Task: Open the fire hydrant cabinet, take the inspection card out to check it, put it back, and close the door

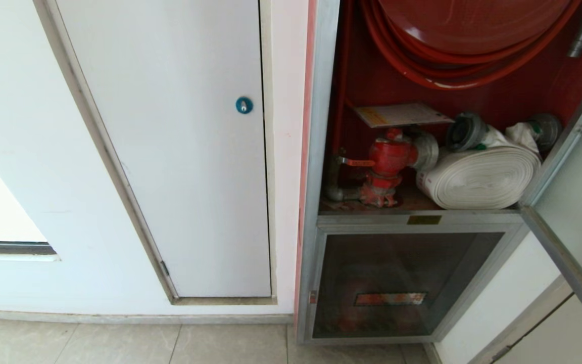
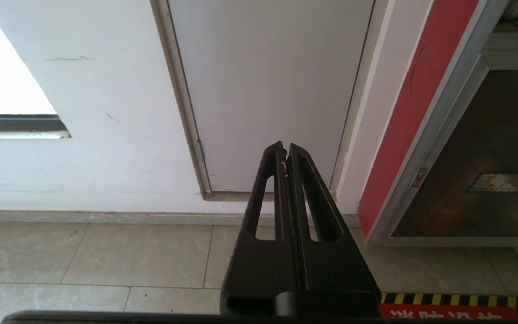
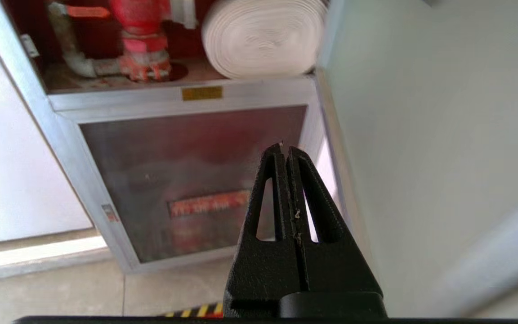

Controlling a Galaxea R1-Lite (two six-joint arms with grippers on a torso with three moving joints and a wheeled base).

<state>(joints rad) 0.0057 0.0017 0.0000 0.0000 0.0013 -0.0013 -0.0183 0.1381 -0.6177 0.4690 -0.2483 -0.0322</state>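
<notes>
The fire hydrant cabinet (image 1: 321,151) stands open, red inside, with a red hose reel (image 1: 468,40), a red valve (image 1: 389,159) and a white rolled hose (image 1: 478,177). The inspection card (image 1: 402,115) lies flat above the valve, white with a yellow strip. The door (image 1: 581,202) is swung out to the right, its white inner face showing. My right gripper (image 3: 284,146) is shut and empty, low in front of the lower glass panel (image 3: 187,175), beside the door (image 3: 430,135). My left gripper (image 2: 284,145) is shut and empty, pointing at the white wall panel (image 2: 268,90). Neither gripper shows in the head view.
A white flush panel (image 1: 185,151) with a round blue lock (image 1: 244,105) fills the wall left of the cabinet. The lower glass panel (image 1: 402,283) carries a red label. Beige floor tiles (image 1: 119,344) run along the wall. A yellow-black striped marking (image 2: 448,299) lies on the floor.
</notes>
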